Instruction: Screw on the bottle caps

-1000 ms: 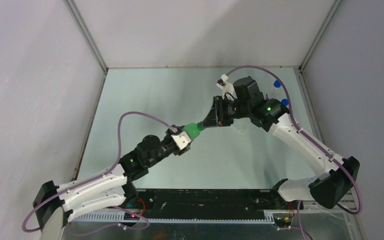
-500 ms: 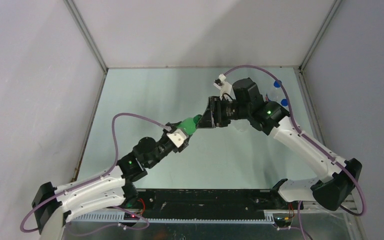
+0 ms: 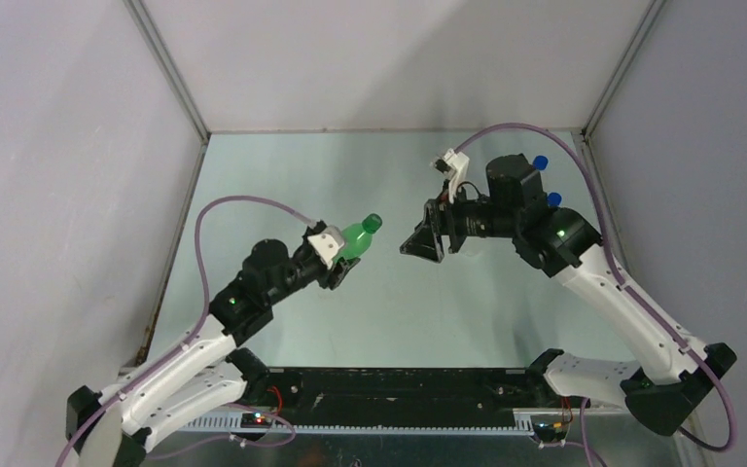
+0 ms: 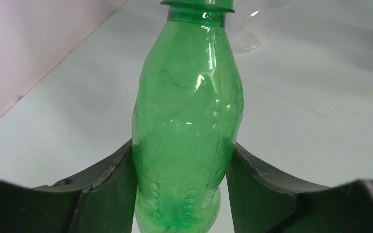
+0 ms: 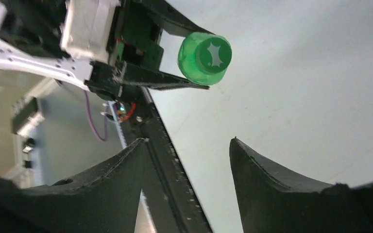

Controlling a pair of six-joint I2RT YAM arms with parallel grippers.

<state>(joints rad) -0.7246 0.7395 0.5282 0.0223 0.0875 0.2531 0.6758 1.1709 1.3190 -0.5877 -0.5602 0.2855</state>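
Now that the right gripper (image 3: 422,243) has withdrawn above the bench (image 3: 282,175), its jaws stand wide and empty. On the left gripper (image 4: 182,160), the jaws clamp the green bottle (image 4: 187,121), held aloft. The dark green cap (image 5: 205,57), pinched a second ago, sits free on the neck: this bottle may not be finished yet.

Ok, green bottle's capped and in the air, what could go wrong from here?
The left gripper pinches the green bottle low on its thin body, tilted above the table; it could slip or buckle. The dark green cap may sit loose: the right gripper is open and clear of it. The right arm hangs close to two blue-capped bottles.
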